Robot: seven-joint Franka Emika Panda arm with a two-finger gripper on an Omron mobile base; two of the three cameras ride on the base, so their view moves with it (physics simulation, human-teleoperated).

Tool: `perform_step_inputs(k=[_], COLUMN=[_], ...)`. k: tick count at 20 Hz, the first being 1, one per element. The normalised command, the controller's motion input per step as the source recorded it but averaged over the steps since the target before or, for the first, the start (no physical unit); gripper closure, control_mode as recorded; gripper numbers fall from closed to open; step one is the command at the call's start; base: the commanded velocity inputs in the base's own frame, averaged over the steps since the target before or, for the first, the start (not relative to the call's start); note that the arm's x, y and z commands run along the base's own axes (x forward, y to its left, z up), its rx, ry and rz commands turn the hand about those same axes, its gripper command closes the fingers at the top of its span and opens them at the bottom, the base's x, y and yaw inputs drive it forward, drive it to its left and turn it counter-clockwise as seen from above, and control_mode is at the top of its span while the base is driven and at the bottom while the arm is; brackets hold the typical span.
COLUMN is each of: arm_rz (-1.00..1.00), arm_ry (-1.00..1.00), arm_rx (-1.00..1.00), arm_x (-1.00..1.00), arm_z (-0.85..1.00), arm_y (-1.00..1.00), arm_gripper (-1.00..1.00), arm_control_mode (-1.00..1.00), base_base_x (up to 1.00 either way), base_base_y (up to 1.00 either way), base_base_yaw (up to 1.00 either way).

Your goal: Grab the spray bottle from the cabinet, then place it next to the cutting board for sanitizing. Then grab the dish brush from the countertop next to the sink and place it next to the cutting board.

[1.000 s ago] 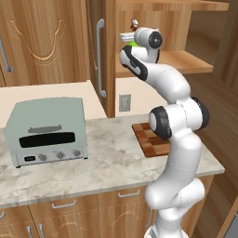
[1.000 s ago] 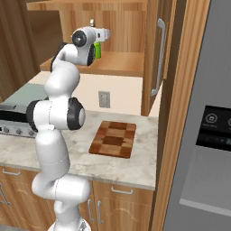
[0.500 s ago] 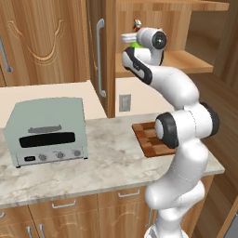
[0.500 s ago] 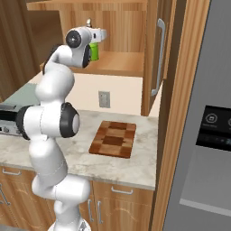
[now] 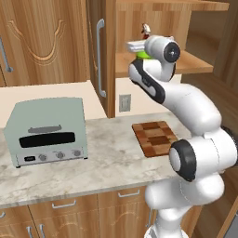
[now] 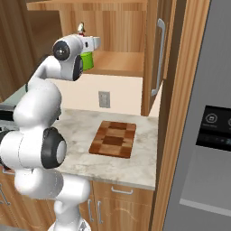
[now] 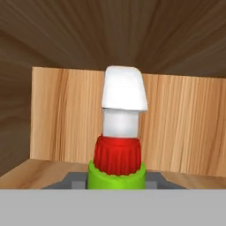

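Note:
The green spray bottle [image 5: 143,54] with its red collar and white nozzle is held off the lower shelf of the open cabinet [image 5: 197,63]. My gripper [image 5: 140,50] is at the shelf, shut on the bottle's green body [image 6: 86,60]. In the hand view the bottle [image 7: 118,165] rises close up between the two grey finger pads [image 7: 76,182], with the cabinet's back wall behind it. The checkered cutting board [image 5: 155,137] lies flat on the countertop [image 5: 107,162] below the cabinet; in the right base view the board [image 6: 113,138] is right of my arm. The dish brush and sink are out of view.
A pale green toaster oven [image 5: 46,130] stands on the counter at the left. The open cabinet door with its silver bar handle [image 6: 158,56] juts out beside the shelf. A wall outlet [image 5: 124,102] sits above the board. A grey fridge [image 6: 212,113] bounds the right.
The hand has drawn back a little with the bottle, while the arm's elbow has dropped and swung toward the right in the left base view.

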Motion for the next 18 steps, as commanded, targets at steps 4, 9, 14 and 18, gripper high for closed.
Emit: perform_step_inputs(k=[4,9,14,18], arm_rz=[0.00,0.00,0.01,0.13], arm_ry=[0.27,0.17,0.05,-0.12], arm_rx=[0.00,0.01,0.03,0.00], arm_x=[-1.00,-1.00,-0.99,-0.46], arm_z=[-0.32,-0.77,-0.41,-0.68], arm_y=[0.00,0.00,0.03,0.31], arm_gripper=[1.00,1.00,1.00,1.00], arm_control_mode=[-1.00,-1.00,-1.00,-1.00], base_base_x=[0.00,0.00,0.00,0.00], base_base_y=[0.00,0.00,0.00,0.00], base_base_yaw=[0.00,0.00,0.00,0.00])
